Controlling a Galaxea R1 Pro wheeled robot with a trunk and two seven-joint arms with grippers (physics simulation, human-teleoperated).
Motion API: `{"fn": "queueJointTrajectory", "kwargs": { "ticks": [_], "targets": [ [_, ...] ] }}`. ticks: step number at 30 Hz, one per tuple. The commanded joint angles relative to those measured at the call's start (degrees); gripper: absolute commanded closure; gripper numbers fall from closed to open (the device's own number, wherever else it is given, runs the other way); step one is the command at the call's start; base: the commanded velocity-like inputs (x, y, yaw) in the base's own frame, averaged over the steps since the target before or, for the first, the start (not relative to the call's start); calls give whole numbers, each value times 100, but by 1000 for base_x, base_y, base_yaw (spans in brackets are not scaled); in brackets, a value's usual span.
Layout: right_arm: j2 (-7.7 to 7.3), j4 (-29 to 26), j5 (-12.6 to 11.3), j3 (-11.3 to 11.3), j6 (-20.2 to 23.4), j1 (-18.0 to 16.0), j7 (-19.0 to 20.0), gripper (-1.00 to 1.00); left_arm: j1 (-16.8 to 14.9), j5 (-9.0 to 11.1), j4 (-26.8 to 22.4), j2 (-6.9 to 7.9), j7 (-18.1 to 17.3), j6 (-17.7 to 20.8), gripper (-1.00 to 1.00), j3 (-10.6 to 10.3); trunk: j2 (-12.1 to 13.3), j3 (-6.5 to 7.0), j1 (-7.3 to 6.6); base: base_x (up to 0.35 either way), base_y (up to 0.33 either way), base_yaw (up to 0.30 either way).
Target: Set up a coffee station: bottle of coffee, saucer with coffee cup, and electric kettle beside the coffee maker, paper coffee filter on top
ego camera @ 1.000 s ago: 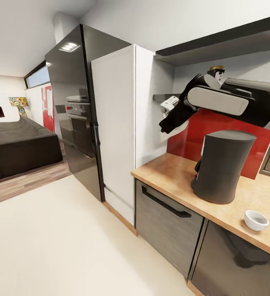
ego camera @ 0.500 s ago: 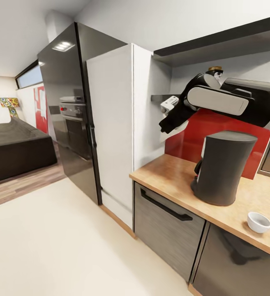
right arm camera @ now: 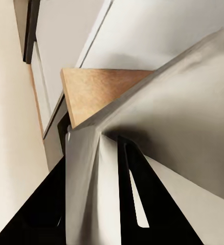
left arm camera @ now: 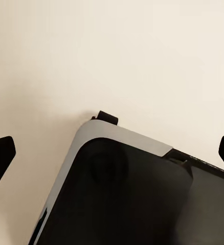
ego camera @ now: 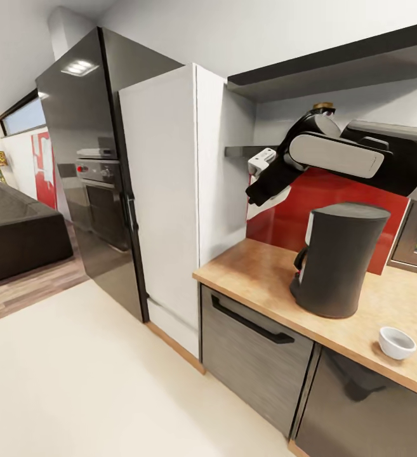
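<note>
The bottle of coffee (ego camera: pixel 325 106) sits up on the kitchen shelf (ego camera: pixel 246 151) behind the raised right arm, whose gripper (ego camera: pixel 259 188) hangs over the kitchen countertop (ego camera: pixel 259 270), its grip impossible to judge.

Bright, even, soft light fills the room, and a ceiling lamp glares as a white patch on the glossy black fridge (ego camera: pixel 87 158). The coffee maker (ego camera: pixel 338 257) throws only a faint shadow on the kitchen countertop (ego camera: pixel 259 270). Straight lines lean and stretch towards the head view's edges, and both wrist views look soft.
</note>
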Motion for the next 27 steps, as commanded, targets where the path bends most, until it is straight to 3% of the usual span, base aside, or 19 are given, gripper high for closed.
{"fn": "queueJointTrajectory", "kwargs": {
  "ticks": [1,12,15,19,27],
  "targets": [
    [1,-6,-69,14,-7,-11,-60,100,2,45,-9,0,-2,-4,-100,-9,-5,-7,4,223,216,-7],
    [-7,38,-47,0,-7,-11,-60,100,2,45,-5,0,-2,-15,-100,-9,-5,-7,4,59,53,-1],
    [-6,131,-33,-130,-4,-11,-63,100,2,45,-4,0,-2,-15,-100,-9,-5,-7,4,0,0,0],
    [8,771,-30,-286,7,-175,-68,100,2,45,-1,0,-2,-15,-100,-9,-5,-7,4,0,0,0],
    [2,1120,-26,-266,21,-382,-69,100,2,45,-2,0,-2,-15,-100,-9,-5,-7,4,0,0,0]
  ]
}}
